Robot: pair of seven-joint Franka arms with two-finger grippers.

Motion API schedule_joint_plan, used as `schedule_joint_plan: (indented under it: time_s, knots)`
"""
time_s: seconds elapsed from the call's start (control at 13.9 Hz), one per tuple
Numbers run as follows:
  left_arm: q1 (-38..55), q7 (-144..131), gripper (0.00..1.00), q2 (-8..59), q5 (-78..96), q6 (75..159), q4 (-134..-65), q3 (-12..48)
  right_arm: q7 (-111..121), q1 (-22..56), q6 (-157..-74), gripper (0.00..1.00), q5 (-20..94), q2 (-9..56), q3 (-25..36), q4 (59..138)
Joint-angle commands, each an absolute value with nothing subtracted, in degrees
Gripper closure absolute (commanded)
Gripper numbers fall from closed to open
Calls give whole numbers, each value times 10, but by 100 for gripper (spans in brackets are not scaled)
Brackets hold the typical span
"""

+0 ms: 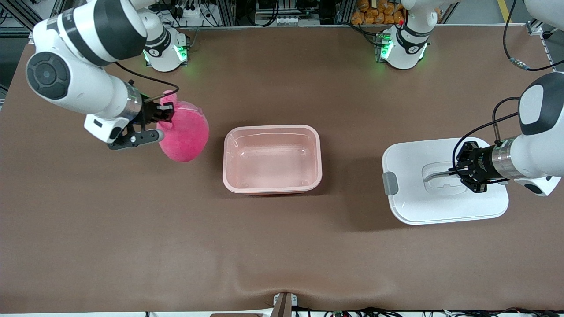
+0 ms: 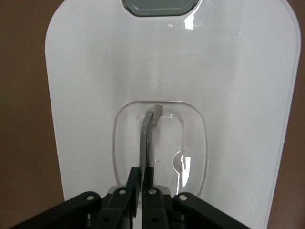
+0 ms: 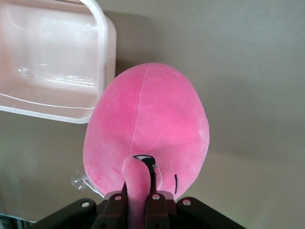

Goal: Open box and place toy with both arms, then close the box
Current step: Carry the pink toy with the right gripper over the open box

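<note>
While the right gripper (image 1: pixel 165 112) clamps the toy (image 1: pixel 185 134) aloft, the left gripper (image 1: pixel 454 169) pinches the lid (image 1: pixel 414 202) handle (image 1: pixel 436 174).

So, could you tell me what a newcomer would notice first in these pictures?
Probably the pink toy, hanging from the right claw by one ear over the table at the right arm's end. Next, the open box at mid-table with nothing in it. Its white lid hangs in the air toward the left arm's end, the left claw shut on its handle.
</note>
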State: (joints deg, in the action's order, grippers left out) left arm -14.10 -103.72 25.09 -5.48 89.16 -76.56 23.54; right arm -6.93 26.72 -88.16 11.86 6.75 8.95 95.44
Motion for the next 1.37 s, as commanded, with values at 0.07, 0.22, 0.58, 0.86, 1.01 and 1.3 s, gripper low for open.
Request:
schedule_joint_plan:
  time_s: [0.07, 0.22, 0.58, 0.86, 1.01, 1.3]
  knots:
    - [-150, -1045, 100, 239, -44, 887, -766, 235, -142, 284, -869, 100, 173, 92, 97, 885]
    - [-151, -1048, 100, 235, -43, 886, -766, 235, -162, 298, -871, 100, 176, 107, 97, 862]
    - [-149, -1068, 100, 229, -40, 884, -767, 240, -250, 332, -875, 100, 205, 192, 98, 775]
    - [-147, -1069, 100, 229, -29, 884, -766, 240, -286, 343, -878, 100, 207, 263, 97, 696]
    - [-149, -1069, 100, 227, -23, 884, -766, 241, -291, 349, -882, 100, 207, 282, 97, 686]
    - [-149, -1070, 100, 227, -13, 884, -766, 241, -293, 360, -905, 100, 207, 307, 97, 686]
